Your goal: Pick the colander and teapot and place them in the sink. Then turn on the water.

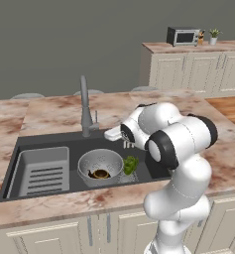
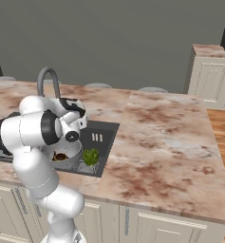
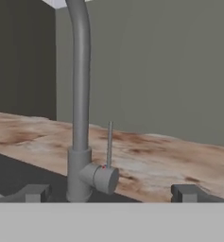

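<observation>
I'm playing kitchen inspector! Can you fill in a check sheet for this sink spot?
Surface: pinkish marble counter, bare around the basin.
Job's things: colander sits in the sink; teapot lies inside the colander; no water runs from the tap.
Clutter: grey ribbed tray and green leafy bunch in the sink.
Tool: open, empty, facing the tap's lever.
Cables: nothing seen.
Surroundings: cabinets, microwave, small plant.

Green leafy bunch (image 1: pixel 130 164) sits just below the gripper; ribbed grey tray (image 1: pixel 41 173) lies off to its left; microwave (image 1: pixel 183 36) stands far behind, with a potted plant (image 1: pixel 214 35).
</observation>
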Motion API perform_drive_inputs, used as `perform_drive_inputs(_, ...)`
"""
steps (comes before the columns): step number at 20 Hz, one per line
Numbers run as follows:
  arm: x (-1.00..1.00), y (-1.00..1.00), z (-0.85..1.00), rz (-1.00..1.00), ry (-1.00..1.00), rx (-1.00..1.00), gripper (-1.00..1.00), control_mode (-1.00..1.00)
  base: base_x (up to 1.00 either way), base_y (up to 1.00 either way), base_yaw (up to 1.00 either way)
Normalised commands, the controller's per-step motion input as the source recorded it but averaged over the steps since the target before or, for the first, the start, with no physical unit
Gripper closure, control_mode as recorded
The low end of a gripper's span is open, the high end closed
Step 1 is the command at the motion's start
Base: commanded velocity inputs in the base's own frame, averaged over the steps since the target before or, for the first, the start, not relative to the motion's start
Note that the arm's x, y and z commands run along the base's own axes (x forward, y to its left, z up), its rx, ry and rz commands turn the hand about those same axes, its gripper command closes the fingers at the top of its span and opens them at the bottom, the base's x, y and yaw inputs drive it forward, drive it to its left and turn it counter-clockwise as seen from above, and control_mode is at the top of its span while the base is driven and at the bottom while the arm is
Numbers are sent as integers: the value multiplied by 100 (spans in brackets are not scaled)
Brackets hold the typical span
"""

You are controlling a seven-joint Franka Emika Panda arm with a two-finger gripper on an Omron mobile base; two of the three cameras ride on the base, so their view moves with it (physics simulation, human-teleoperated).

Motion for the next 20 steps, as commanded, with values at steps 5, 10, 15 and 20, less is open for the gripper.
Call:
perform_drive_inputs(5, 2, 2, 0, 0, 0, 5, -100, -100, 0, 0, 0)
perform_drive_inputs(10, 12, 3, 0, -2, 0, 0, -100, -100, 0, 0, 0)
perform_drive_inputs(15, 23, 10, 0, -2, 0, 0, -100, -100, 0, 0, 0)
perform_drive_inputs(20, 25, 22, 0, -2, 0, 0, -100, -100, 0, 0, 0)
